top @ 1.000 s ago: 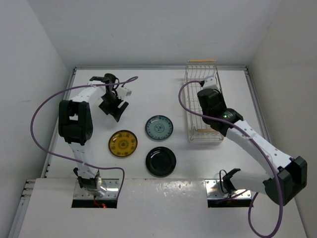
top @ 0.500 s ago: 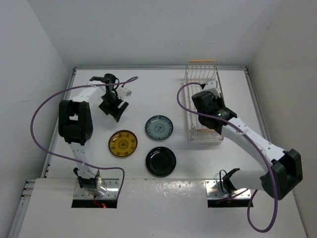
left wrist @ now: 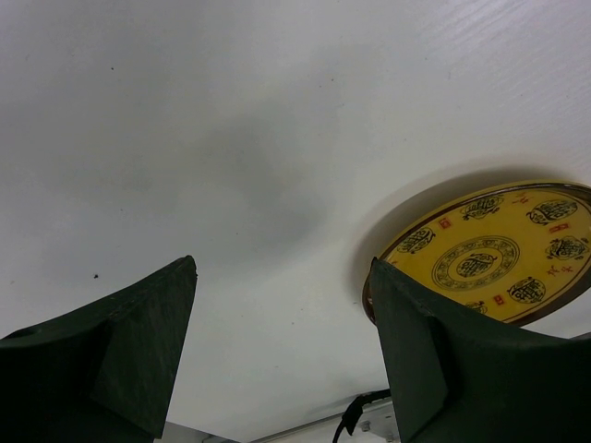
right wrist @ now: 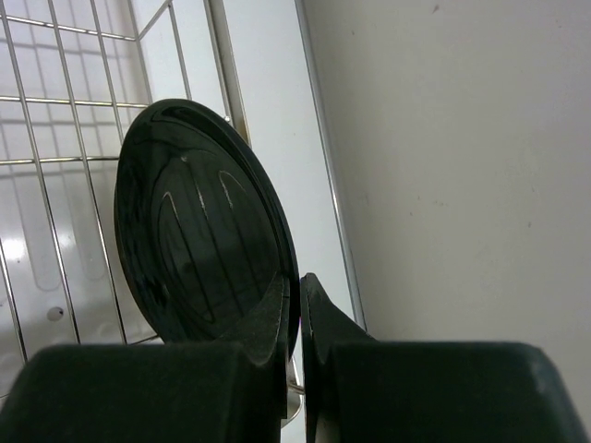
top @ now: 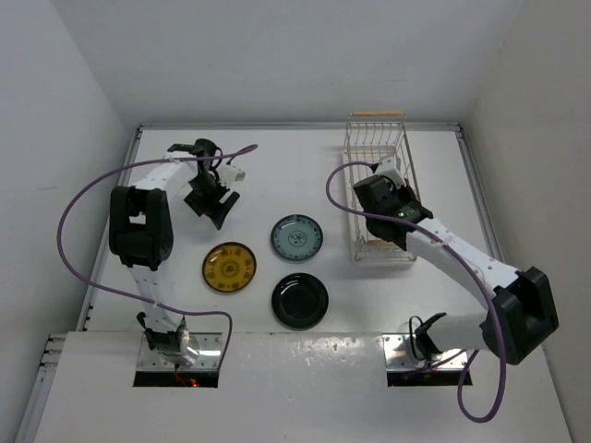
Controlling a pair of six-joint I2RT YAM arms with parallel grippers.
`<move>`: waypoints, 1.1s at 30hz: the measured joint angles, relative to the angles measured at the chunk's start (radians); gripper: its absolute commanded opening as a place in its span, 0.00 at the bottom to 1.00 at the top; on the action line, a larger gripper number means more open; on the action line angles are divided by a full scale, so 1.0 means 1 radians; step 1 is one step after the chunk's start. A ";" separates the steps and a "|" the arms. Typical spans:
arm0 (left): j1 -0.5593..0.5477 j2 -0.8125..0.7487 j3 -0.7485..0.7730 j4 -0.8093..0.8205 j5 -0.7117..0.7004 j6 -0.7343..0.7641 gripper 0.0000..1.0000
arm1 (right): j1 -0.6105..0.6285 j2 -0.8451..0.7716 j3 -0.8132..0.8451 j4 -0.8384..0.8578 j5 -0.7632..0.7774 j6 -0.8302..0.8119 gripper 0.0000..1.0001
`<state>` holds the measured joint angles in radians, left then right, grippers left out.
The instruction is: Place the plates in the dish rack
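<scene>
- My right claw (right wrist: pixel 297 286) is clenched on the rim of a glossy plain black round plate (right wrist: pixel 199 231). Both fingers pinch its lower edge and the plate stands on edge, leaning a little.
- Behind that held plate, the wrist view shows the wire floor and side of the long white wire dish rack (right wrist: pixel 55 120). I cannot tell whether the plate touches the wires.
- From above, the rack sits on the far right of the white counter (top: pixel 277 175), its long side running away from my bases. A light wooden bar handle (top: pixel 376 114) caps its far end. My right claw is over the rack's near half.
- My left claw (left wrist: pixel 282 277) is released, fingers spread wide with nothing between them, above bare counter.
- An amber-yellow round plate with dark patterns (left wrist: pixel 489 263) lies flat just past my left claw's right finger in the wrist view. From above it lies nearer my bases than the claw, apart from it.
- A pale blue patterned round plate (top: pixel 296 237) lies flat mid-counter, right of the amber one and closer to the rack.
- A second glossy black round plate (top: pixel 300 300) lies flat just on the near side of the blue one, not touching it.
</scene>
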<state>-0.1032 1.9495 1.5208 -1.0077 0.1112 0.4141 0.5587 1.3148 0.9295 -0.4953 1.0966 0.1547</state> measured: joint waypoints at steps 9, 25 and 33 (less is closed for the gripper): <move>0.000 0.000 -0.006 0.000 0.000 0.005 0.80 | -0.008 0.003 -0.040 -0.006 -0.053 0.037 0.00; 0.000 0.000 -0.162 -0.002 0.065 0.150 0.87 | -0.047 0.038 0.045 -0.009 -0.182 -0.018 0.60; 0.000 0.000 -0.212 -0.028 0.166 0.243 0.58 | -0.013 -0.007 0.098 0.008 -0.183 -0.064 0.60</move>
<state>-0.1032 1.9491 1.3090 -1.0359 0.2775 0.6571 0.5461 1.3075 1.0275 -0.4870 0.9138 0.0902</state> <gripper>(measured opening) 0.705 0.601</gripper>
